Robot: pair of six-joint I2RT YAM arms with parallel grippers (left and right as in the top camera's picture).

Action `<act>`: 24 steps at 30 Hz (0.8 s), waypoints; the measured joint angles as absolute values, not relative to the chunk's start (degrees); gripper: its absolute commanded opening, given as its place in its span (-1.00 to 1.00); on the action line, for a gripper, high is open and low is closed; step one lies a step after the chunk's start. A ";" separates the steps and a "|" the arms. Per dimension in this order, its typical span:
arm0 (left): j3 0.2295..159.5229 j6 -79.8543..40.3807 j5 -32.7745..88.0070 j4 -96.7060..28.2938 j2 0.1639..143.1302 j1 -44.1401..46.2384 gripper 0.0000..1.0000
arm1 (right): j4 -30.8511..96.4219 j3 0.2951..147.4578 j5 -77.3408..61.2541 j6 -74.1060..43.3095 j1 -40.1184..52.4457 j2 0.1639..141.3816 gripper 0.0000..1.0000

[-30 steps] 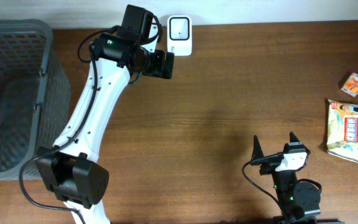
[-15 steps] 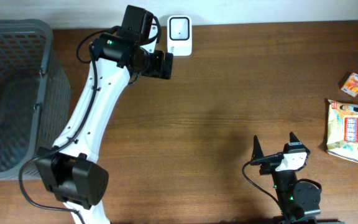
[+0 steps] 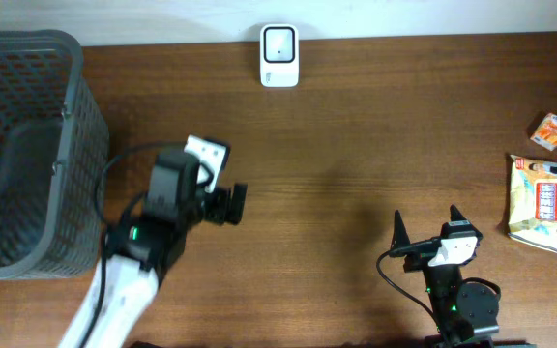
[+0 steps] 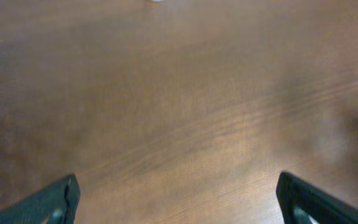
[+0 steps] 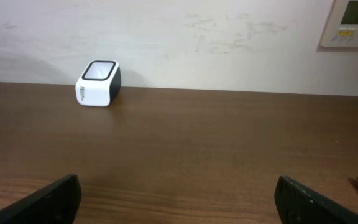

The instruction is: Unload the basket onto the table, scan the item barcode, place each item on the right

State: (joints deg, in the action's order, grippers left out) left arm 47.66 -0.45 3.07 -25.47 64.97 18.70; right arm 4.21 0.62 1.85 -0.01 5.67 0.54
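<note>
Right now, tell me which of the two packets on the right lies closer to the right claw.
The larger white snack bag; the small orange packet sits farther back, beyond it from the right claw.

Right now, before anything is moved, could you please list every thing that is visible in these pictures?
table: one, brown wood, under everything
basket: one, grey mesh, at the left edge of the table
scanner: one, white with a dark top, at the middle of the far edge
small packet: one, orange, at the far right
snack packet: one, white and orange, at the right edge, nearer than the small packet
wall panel: one, pale, on the wall, top right of the right wrist view
left gripper: one, black, open and empty, over bare table right of the basket
right gripper: one, black, open and empty, near edge, right of centre
</note>
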 measured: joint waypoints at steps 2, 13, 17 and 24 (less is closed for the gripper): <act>37.56 -0.03 3.09 -17.54 55.22 18.65 0.98 | 4.19 0.62 1.83 -0.05 5.67 0.56 0.97; 6.11 0.23 1.67 5.65 25.61 18.22 0.98 | 4.23 0.62 1.85 -0.03 5.67 0.58 0.97; 0.69 0.23 1.96 5.10 17.69 14.92 0.98 | 4.21 0.62 1.85 -0.05 5.67 0.58 0.97; 0.62 0.23 2.26 -4.08 6.59 7.62 0.98 | 4.23 0.62 1.83 -0.01 5.67 0.58 0.97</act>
State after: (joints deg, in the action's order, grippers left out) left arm 0.62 0.23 2.26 -4.08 6.59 7.62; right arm 4.23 0.62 1.83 -0.01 5.67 0.58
